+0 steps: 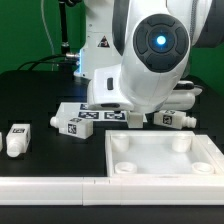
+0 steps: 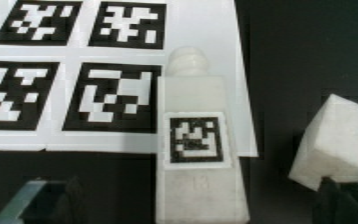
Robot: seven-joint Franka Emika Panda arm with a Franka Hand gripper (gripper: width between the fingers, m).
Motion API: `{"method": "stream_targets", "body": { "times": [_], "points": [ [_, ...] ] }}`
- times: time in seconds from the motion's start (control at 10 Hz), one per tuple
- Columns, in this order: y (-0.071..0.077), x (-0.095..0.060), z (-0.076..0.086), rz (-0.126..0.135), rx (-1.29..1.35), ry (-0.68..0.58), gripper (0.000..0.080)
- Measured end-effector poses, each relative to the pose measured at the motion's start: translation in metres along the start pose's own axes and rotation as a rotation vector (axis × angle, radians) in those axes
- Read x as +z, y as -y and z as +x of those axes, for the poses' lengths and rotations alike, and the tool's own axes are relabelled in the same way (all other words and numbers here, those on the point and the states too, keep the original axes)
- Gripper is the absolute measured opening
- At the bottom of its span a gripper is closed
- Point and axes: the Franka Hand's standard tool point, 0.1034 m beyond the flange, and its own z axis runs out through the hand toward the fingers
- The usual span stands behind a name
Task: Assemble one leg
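Observation:
In the wrist view a white leg (image 2: 197,130) lies flat on the black table. Its stubby peg end points away from me and a square tag sits on its top face. It lies along the edge of the marker board (image 2: 69,70). My gripper (image 2: 194,205) is open above the leg's near end, one dark finger (image 2: 43,200) on each side and neither touching it. A second leg (image 2: 341,145) lies close beside the other finger. In the exterior view the arm's body hides the gripper and most of this leg.
The large white panel (image 1: 165,155) with round corner sockets lies at the exterior view's front right. Two other legs lie at the left and one (image 1: 175,119) behind the panel. The marker board (image 1: 80,118) lies mid-table. A white rail runs along the front edge.

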Motion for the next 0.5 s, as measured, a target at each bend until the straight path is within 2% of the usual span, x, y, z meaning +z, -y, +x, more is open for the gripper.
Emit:
{"method": "stream_targets", "body": {
  "times": [0.3, 0.5],
  "points": [
    [-0.002, 0.025, 0.002, -0.008, 0.007, 0.022, 0.0649],
    [-0.002, 0.027, 0.002, -0.009, 0.008, 0.025, 0.0649]
  ]
}}
